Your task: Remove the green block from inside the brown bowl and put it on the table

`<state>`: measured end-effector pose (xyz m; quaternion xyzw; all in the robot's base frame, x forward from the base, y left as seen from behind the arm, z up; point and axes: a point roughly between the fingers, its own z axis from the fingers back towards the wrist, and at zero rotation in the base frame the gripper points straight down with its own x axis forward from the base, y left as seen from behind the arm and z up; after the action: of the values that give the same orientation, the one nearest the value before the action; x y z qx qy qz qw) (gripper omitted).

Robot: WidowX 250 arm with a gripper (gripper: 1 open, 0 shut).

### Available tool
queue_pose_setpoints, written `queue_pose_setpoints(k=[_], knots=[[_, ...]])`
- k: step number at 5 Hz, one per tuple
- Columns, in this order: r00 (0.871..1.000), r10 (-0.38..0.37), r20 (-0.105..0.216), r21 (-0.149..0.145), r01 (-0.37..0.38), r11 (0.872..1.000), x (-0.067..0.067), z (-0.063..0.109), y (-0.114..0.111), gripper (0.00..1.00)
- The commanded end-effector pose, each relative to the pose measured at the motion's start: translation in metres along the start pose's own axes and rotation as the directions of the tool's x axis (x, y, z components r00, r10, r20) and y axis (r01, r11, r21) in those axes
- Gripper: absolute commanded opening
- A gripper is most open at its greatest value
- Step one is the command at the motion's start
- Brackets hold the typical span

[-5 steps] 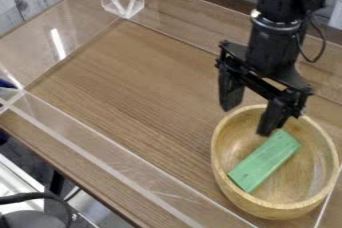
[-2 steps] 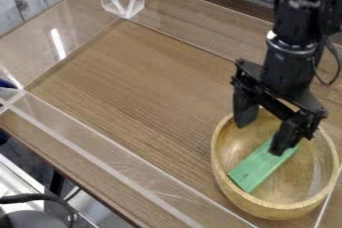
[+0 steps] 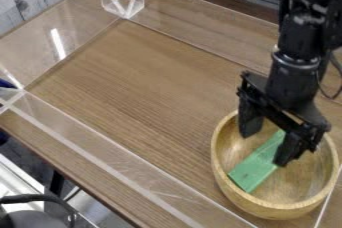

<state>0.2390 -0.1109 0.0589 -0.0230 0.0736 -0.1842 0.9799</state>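
1. Starting far left of the bowl [image 3: 274,207], a clear wall [image 3: 80,137] edges the table [image 3: 134,72].
2. Nearer the bowl, bare wood grain runs up to its left rim.
3. Inside the bowl, the block [image 3: 258,167] lies flat on the floor, slanting from lower left to upper right.
4. Over the bowl, my claw [image 3: 281,138] points down with its jaws spread wide, gripping nothing; its tips sit within the rim, around the block's upper end. Whether they touch the block, I cannot tell.
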Motion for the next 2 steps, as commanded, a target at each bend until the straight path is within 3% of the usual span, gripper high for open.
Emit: queue_pose_setpoints(k=[1, 2], knots=[[0.999, -0.022, 0.039, -0.005, 0.022, 1.0, 0.0042, 0.0042, -0.0039, 1.0], [0.998, -0.031, 0.057, -0.008, 0.032, 0.999, 0.0038, 0.004, -0.0044, 1.0]])
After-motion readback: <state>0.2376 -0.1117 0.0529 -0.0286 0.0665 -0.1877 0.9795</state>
